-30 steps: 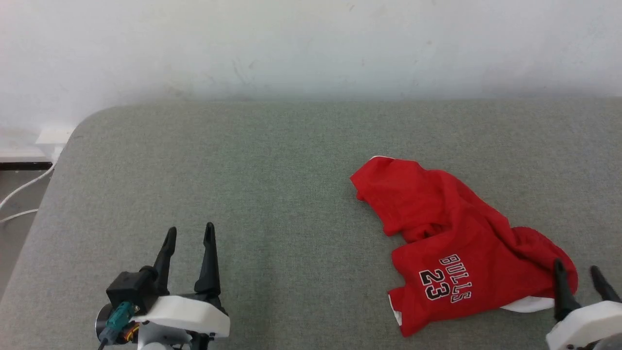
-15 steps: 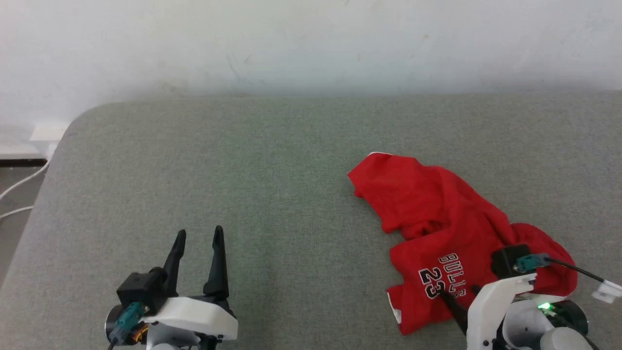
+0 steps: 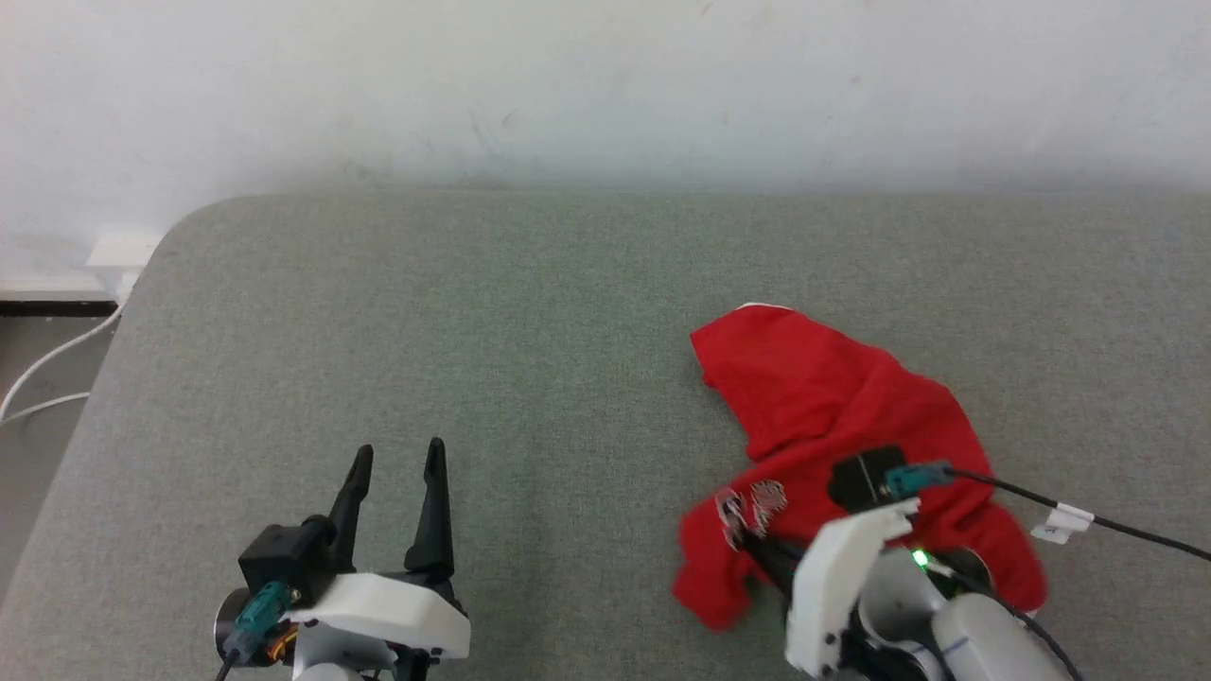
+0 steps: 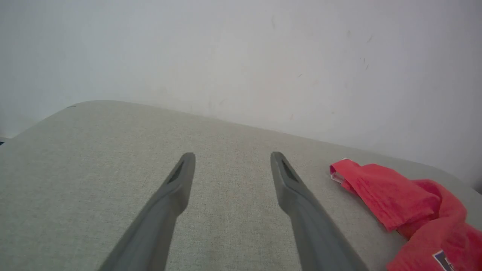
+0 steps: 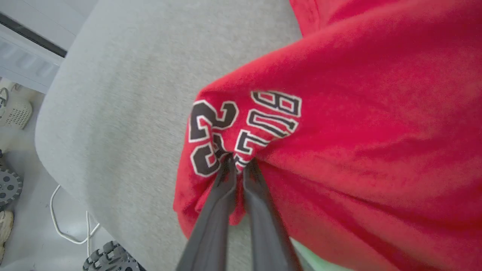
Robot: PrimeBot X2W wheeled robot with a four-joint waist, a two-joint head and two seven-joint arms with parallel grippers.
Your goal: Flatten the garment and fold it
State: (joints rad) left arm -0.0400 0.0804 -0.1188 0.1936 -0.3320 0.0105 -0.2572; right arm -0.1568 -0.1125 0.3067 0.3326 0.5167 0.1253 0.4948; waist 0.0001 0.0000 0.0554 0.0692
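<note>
One red garment (image 3: 833,407) lies crumpled on the right half of the grey-green padded surface (image 3: 473,312). Its "BULLS 23" print (image 5: 241,124) is puckered where the right gripper (image 5: 239,162) pinches the cloth, fingers clenched tight on it. A second ago that gripper stood spread at the garment's near right edge and the print lay flat and readable; now the near part is bunched toward the left. Well apart, the left gripper (image 3: 395,459) hovers over bare surface, fingers spread as before and holding nothing. Beyond the surface's far edge stands a pale wall (image 3: 568,85). A white cable (image 3: 59,352) trails over the floor (image 3: 38,454) at the left.
</note>
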